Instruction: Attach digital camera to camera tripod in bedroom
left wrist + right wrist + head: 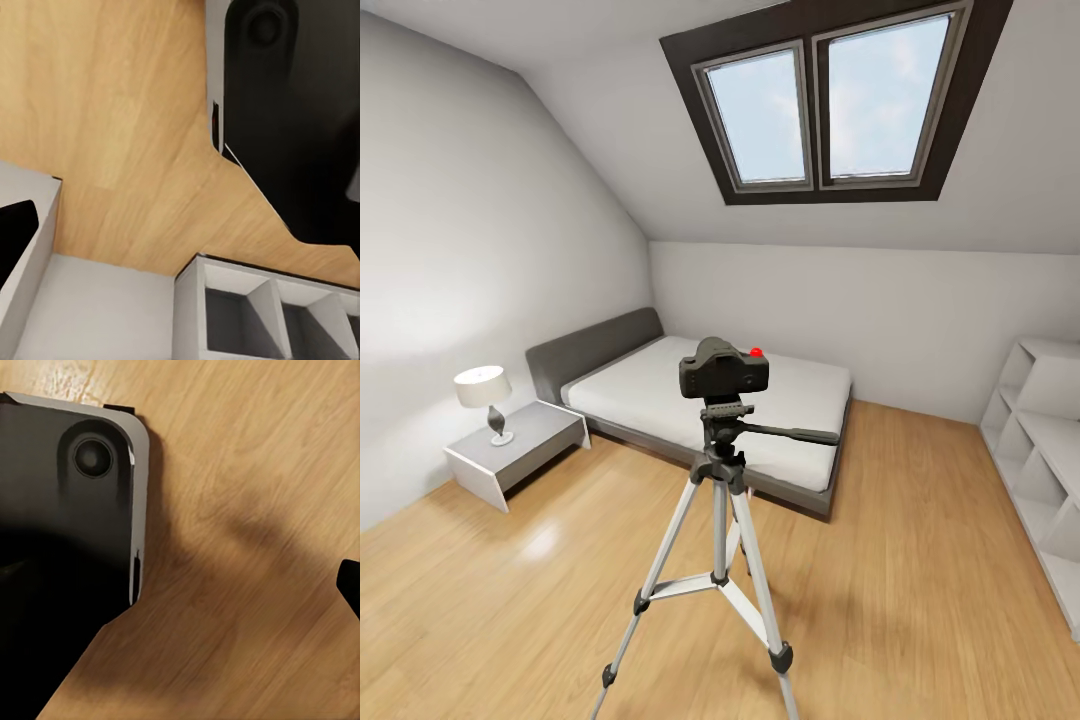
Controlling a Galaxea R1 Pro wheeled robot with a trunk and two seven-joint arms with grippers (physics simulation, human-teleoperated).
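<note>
While the digital camera (724, 370) sits atop the camera tripod (718, 520), both arms' jaws stay unreadable.

The robot's base (67, 547) is a glossy black slab with rounded corners, a pale grey edge band and a round recessed black fitting near its corner (264, 26)

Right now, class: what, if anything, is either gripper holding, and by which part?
It cannot be told: no fingers show closed on anything. The digital camera sits atop the camera tripod, nothing gripping it.
</note>
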